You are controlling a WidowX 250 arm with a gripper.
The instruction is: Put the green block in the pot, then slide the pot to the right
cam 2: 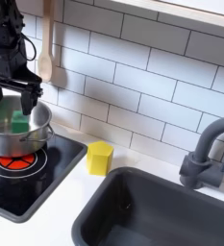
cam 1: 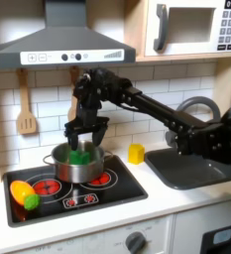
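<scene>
The pot (cam 1: 62, 169) (cam 2: 8, 146) is a shiny silver pan standing on the black toy stove (cam 1: 107, 189) (cam 2: 32, 183). Inside it lies the green block (cam 1: 79, 156) (cam 2: 20, 125), resting near the pot's middle. My gripper (cam 1: 85, 135) (cam 2: 14, 98) hangs straight above the pot's mouth, open, its black fingers spread to either side of the block and just above it. Nothing is held between the fingers.
A yellow block (cam 1: 136, 153) (cam 2: 101, 157) stands on the counter between stove and sink (cam 1: 181, 169) (cam 2: 152, 211). A yellow-orange toy and a green ball (cam 1: 31, 200) lie on the stove's front left in the first exterior view. A faucet (cam 2: 205, 154) rises beside the sink; a wooden spoon (cam 2: 46, 48) hangs on the tiled wall.
</scene>
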